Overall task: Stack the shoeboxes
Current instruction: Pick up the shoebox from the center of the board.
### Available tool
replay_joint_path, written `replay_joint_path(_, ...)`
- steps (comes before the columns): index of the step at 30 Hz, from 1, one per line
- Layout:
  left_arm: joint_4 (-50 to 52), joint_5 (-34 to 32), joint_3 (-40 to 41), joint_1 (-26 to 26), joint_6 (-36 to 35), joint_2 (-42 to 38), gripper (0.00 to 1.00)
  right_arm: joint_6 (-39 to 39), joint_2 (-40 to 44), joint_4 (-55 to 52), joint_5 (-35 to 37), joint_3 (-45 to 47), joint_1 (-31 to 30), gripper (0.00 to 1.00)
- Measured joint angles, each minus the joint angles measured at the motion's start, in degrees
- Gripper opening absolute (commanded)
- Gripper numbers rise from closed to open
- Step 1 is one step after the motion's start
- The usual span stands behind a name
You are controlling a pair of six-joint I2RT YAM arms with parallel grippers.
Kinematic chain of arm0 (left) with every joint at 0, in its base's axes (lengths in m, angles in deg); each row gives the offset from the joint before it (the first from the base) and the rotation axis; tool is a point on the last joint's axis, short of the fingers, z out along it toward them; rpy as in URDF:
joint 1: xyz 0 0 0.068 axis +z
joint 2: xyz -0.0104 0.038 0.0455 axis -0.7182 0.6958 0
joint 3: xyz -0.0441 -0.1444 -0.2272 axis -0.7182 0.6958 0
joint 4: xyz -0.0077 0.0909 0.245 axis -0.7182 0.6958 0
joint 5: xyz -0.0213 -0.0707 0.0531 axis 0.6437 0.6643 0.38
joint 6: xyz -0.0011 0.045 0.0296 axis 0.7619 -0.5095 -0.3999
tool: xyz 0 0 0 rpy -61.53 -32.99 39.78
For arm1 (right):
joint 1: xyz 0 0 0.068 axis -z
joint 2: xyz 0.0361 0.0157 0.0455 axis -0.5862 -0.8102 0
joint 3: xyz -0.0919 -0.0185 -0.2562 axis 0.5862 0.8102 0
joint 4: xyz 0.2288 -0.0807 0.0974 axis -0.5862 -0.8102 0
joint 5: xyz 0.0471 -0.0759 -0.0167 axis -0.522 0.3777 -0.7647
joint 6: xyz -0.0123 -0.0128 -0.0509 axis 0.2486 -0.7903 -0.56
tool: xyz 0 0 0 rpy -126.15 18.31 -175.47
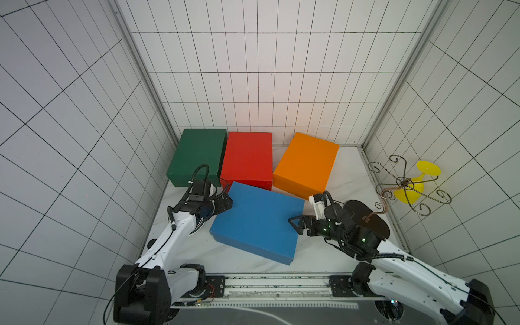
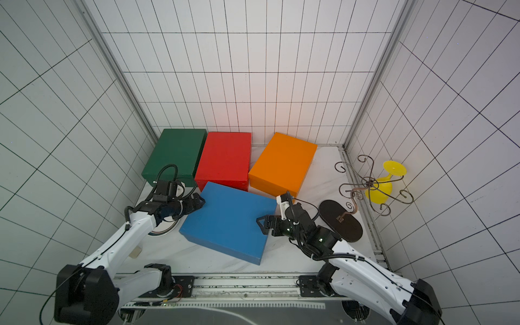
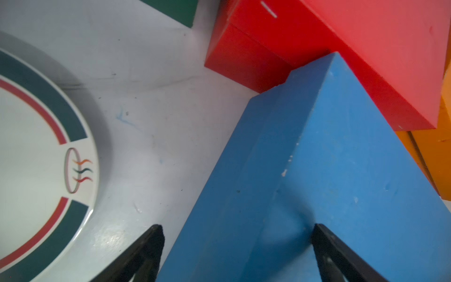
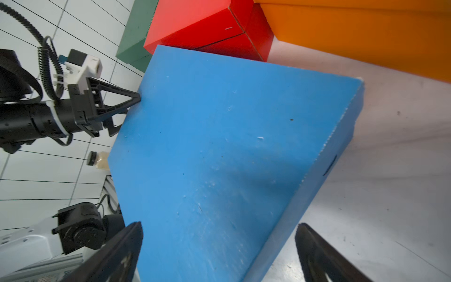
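Blue shoebox fills the middle against red shoebox; front tabletop free.

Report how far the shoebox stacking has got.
Done: nothing is stacked. The green box, red box and orange box sit in a row at the back of the table. In hand: the left gripper and right gripper, both open, are at opposite ends of the blue box; no grip shows. Left: all the stacking.

Plate mostly hidden under the left arm, small bottle half behind the left arm.
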Motion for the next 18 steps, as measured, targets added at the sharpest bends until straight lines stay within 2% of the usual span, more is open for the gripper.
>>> replay_joint_path(5,-3.78,0.55,0.87,-5.16,1.64,0.87,0.9,1.64,-3.17,4.57,-5.75,2.29,4.48,0.98)
replay_joint_path(13,-10.16,1.57,3.63,-5.6,3.02,0.79,0.84,1.64,-4.31,4.92,-5.99,2.49,5.79,0.98)
replay_joint_path(18,-11.26,1.62,4.37,-5.77,3.56,0.11,0.84,1.62,-5.46,4.74,-5.86,2.49,5.81,0.99)
